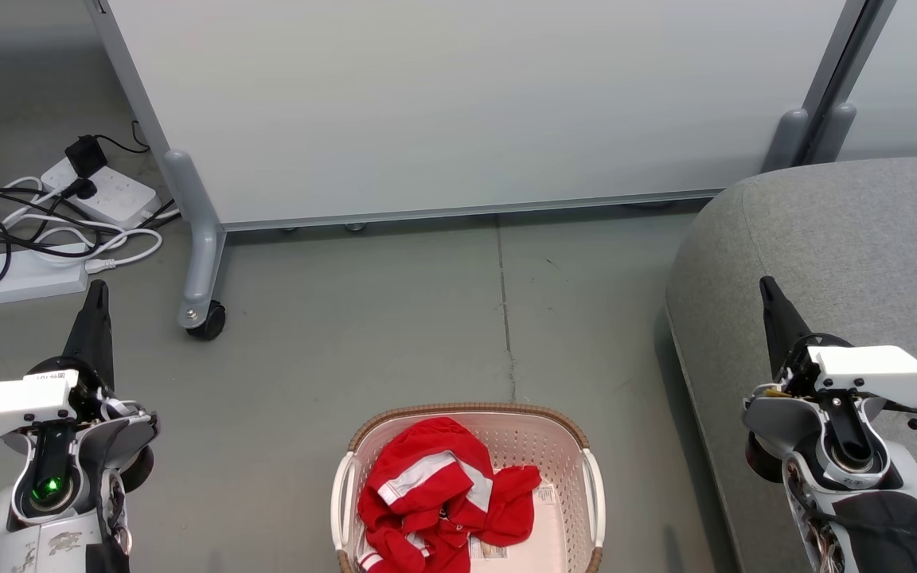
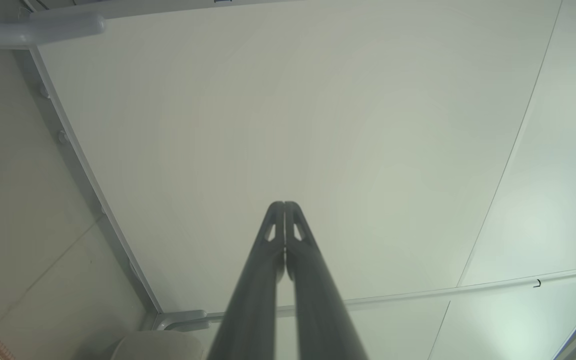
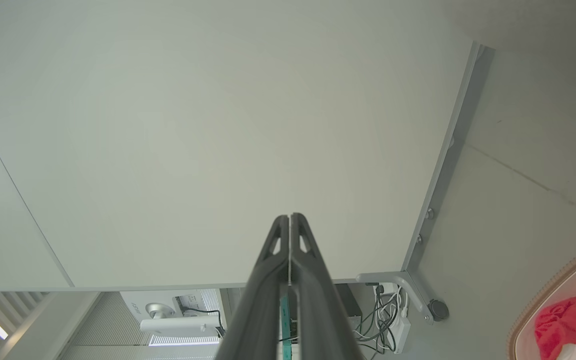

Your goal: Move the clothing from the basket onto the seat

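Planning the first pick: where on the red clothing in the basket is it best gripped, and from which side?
Probably the raised white-striped fold of the clothing, from straight above: that bunched ridge looks highest, and the basket walls block sideways approaches.

Bright red clothing (image 1: 427, 487) with white panels and red-and-white striped trim fills a cream-white perforated basket (image 1: 562, 454) rimmed in brown weave. Around it are a grey seat (image 1: 848, 231), a grey floor (image 1: 347, 334), a pale grey partition (image 1: 458, 103), white power strips (image 1: 112, 193), and black and white cables (image 1: 29, 227).
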You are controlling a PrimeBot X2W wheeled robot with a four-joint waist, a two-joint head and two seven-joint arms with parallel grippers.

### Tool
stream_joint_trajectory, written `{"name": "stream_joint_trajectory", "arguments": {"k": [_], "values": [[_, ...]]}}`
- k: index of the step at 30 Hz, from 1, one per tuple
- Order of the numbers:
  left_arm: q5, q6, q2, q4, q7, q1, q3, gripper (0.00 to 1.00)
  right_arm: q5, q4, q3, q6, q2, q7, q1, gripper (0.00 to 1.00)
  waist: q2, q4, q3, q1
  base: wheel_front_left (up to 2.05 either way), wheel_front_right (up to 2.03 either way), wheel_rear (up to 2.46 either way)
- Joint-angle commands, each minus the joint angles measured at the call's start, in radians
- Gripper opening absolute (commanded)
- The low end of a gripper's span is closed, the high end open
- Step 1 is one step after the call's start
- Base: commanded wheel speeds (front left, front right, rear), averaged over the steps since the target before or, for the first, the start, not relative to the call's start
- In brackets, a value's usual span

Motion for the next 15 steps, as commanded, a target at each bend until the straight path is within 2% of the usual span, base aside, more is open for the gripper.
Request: {"name": "stream_joint_trajectory", "arguments": {"k": [1, 15], "values": [[-0.002, -0.003, 0.007, -0.002, -0.001, -0.018, 0.000, 0.00, 0.001, 0.003, -0.002, 0.003, -0.009, -0.003, -0.006, 0.00, 0.0000, 0.000, 0.000, 0.0000, 0.00, 0.00, 0.00], [-0.002, -0.003, 0.007, -0.002, -0.001, -0.018, 0.000, 0.00, 0.001, 0.003, -0.002, 0.003, -0.009, -0.003, -0.006, 0.00, 0.0000, 0.000, 0.000, 0.0000, 0.00, 0.00, 0.00]]}}
